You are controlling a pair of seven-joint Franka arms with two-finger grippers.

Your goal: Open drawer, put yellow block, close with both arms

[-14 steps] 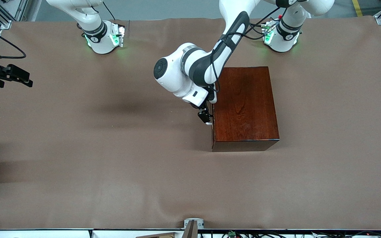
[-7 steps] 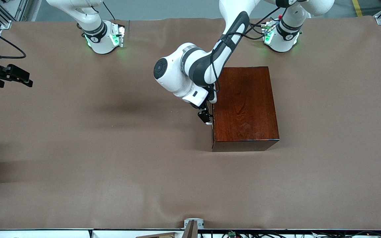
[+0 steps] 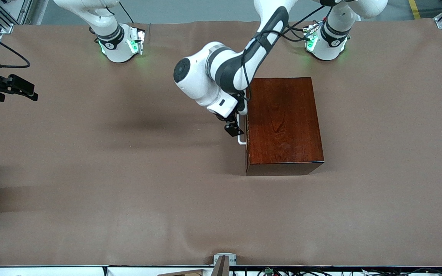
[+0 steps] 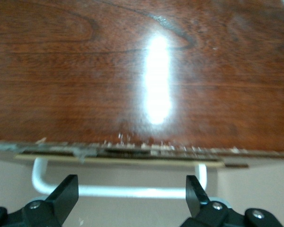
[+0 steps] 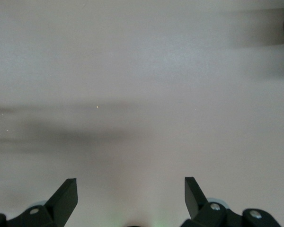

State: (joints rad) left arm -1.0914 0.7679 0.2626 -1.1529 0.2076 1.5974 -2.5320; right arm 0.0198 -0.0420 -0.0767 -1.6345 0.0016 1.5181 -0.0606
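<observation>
Both left hand (image 3: 233,129) fingers apparently open at handle (image 4: 118,191).

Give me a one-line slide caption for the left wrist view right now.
Left gripper, jaws open, at the white handle of the shut drawer in the glossy wooden box.

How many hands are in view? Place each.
2. The left hand is open at the drawer's white handle; the right hand waits open over the table's right-arm end.

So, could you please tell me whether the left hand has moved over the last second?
Yes. Against the fixed wooden box, the left hand has backed away from the drawer front toward the right arm's end of the table, uncovering the white handle. Its fingers are open.
</observation>
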